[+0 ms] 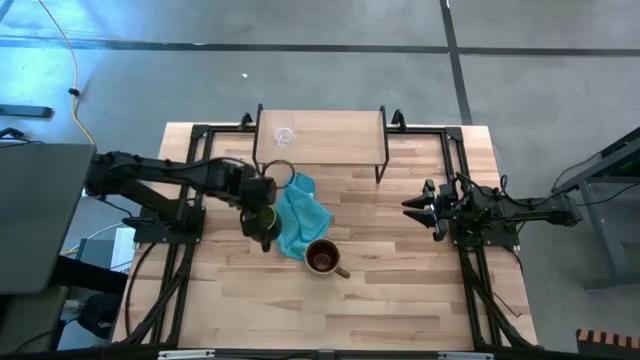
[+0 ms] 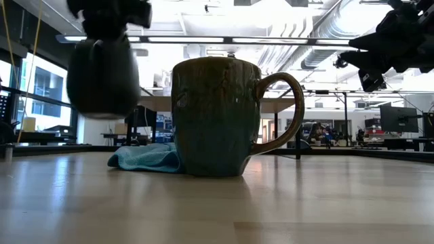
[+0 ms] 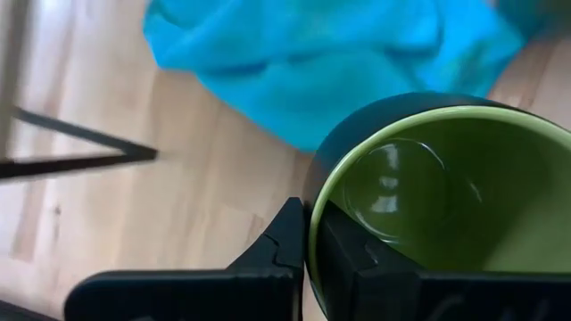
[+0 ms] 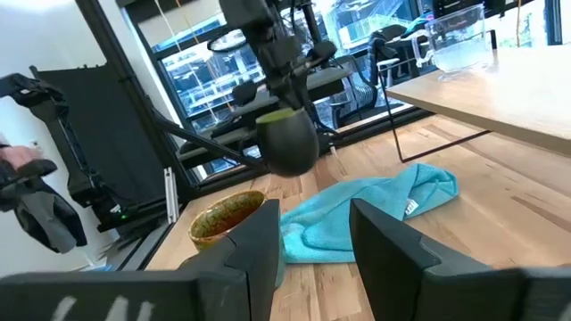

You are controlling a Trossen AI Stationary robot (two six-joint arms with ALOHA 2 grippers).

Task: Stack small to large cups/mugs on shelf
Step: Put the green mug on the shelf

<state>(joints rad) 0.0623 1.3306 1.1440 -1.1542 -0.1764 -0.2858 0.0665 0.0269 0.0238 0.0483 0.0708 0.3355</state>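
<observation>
The left gripper (image 1: 262, 200) is clamped on the rim of the dark mug with the green inside (image 1: 263, 222), one finger (image 3: 290, 236) outside the wall and one inside, holding it clear of the tabletop (image 1: 400, 290) beside the teal cloth (image 1: 298, 215). The olive-tan mug (image 1: 322, 257) stands on the table just past the cloth. The tiny clear glass cup (image 1: 286, 135) sits on the shelf (image 1: 330, 138). Far right, the right gripper (image 1: 416, 206) hangs empty — fingers (image 4: 393, 241) apart.

Glass cup (image 1: 286, 134) on shelf (image 1: 330, 140); cloth (image 1: 298, 222) between lifted mug (image 1: 262, 220) and tabletop mug (image 1: 322, 257).
</observation>
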